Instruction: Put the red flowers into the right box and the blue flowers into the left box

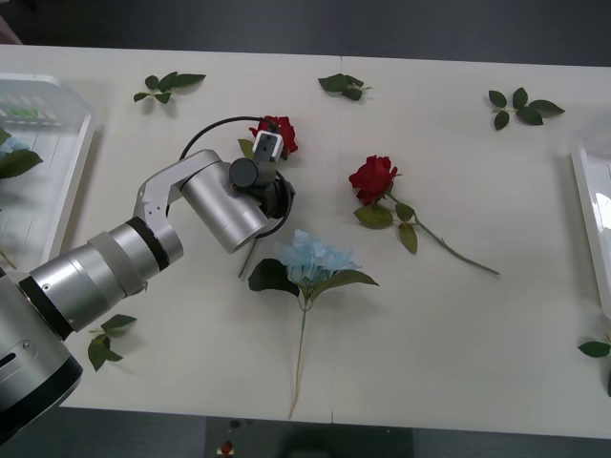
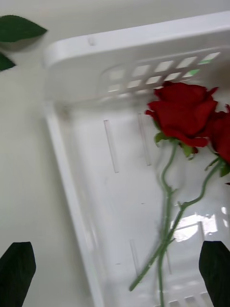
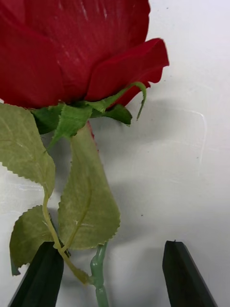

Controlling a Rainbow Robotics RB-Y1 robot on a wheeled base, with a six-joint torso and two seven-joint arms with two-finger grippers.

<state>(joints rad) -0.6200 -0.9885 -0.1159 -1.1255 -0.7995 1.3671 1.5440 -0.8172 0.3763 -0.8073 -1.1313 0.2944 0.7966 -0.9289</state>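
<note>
Roses of this kind, deep red fabric heads on thin green plastic stems, should be very light and springy, the petals crushable and the stem thin enough to slip or roll under a careless pinch, so the best hold is low on the stem just under the leaves, not on the bloom. The left tool (image 1: 270,153) hangs over one such red rose (image 1: 278,132) lying on the white counter (image 1: 430,324) near the far edge, fingers spread and holding nothing; the left wrist view gives what the front view cannot, namely that the stem (image 3: 98,268) sits between the two black fingers (image 3: 184,276) with a serrated leaf (image 3: 88,201) crowding the gap, which could get caught in the pinch. A second red rose (image 1: 372,177) lies to the robot's right with its stem trailing toward the near edge, and a pale-blue fluffy flower cluster on a long stem (image 1: 315,256) lies just beside the left arm. The front view also places the left white tray (image 1: 78,157) and a sliver of the right white tray (image 1: 584,191). Looking down from the right tool (image 2: 115,268), which is spread and empty, the right wrist view reveals two red roses (image 2: 184,112) already lying inside the right tray, stems crossing.
</note>
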